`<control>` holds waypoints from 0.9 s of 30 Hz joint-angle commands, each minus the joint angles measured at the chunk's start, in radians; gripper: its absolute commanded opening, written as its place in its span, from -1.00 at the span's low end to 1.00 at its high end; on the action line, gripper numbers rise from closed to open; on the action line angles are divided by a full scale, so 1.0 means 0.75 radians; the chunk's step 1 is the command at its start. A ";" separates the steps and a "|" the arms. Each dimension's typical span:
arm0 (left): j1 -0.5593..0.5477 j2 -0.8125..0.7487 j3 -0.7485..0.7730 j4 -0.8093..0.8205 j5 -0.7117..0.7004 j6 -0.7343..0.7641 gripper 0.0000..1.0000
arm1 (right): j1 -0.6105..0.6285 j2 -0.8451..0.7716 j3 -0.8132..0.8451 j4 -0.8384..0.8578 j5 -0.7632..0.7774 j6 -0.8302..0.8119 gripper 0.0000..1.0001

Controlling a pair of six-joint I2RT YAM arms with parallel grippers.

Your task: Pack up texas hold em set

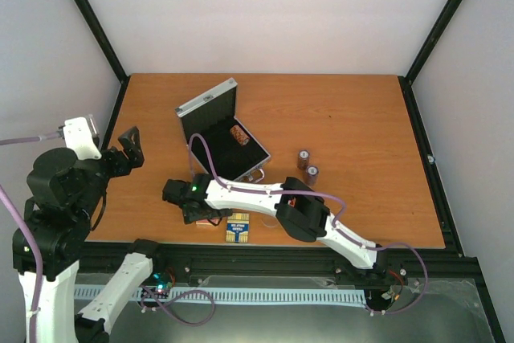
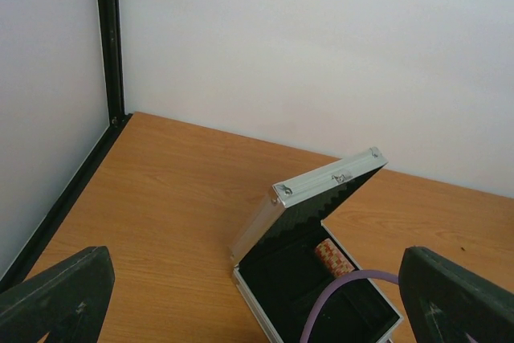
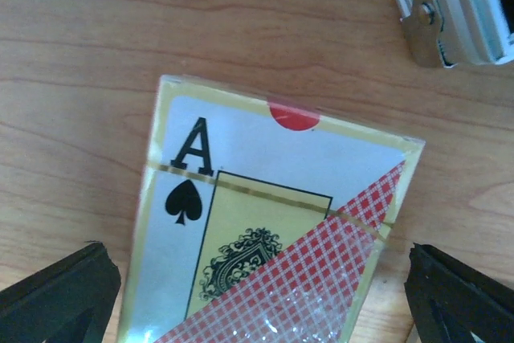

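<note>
**Right gripper (image 3: 259,299) set to take red-white deck (image 3: 273,198)**

Its jaws stand wide, flanking the deck, which lies flat on the table (image 1: 361,118) just beside the open case (image 1: 207,100). Left gripper (image 2: 257,299): jaws wide, empty, raised clear, we judge.

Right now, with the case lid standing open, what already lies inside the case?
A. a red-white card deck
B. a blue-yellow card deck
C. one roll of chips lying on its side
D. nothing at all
C: a single chip roll lies on its side on the black lining of the open case, while the blue-yellow deck lies outside it, near the front edge.
</note>
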 commanded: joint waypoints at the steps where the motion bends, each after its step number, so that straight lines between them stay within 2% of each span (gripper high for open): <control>1: 0.002 -0.017 -0.010 -0.040 0.022 0.025 1.00 | -0.009 0.038 0.033 -0.031 0.011 0.031 0.95; 7: 0.002 -0.010 -0.014 -0.040 0.042 0.043 0.99 | -0.014 0.075 0.035 -0.002 -0.013 0.021 0.85; 12: 0.002 -0.003 -0.013 -0.042 0.043 0.056 0.99 | -0.022 0.084 0.042 0.010 -0.034 0.004 0.54; 15: 0.002 0.000 -0.011 -0.044 0.050 0.055 1.00 | -0.022 0.072 0.050 -0.002 -0.031 -0.004 0.19; 17: 0.002 0.000 -0.013 -0.040 0.053 0.051 0.99 | -0.023 0.057 0.050 -0.011 -0.028 -0.006 -0.17; 22: 0.002 0.002 -0.009 -0.030 0.060 0.046 0.99 | -0.024 -0.006 0.062 -0.026 -0.042 -0.030 -0.83; 24: 0.003 0.004 -0.005 -0.033 0.061 0.048 0.99 | -0.021 -0.042 0.073 -0.039 -0.057 -0.040 -0.92; 27: 0.002 0.002 0.005 -0.039 0.059 0.055 0.99 | -0.023 -0.125 0.073 -0.054 -0.055 -0.049 -0.95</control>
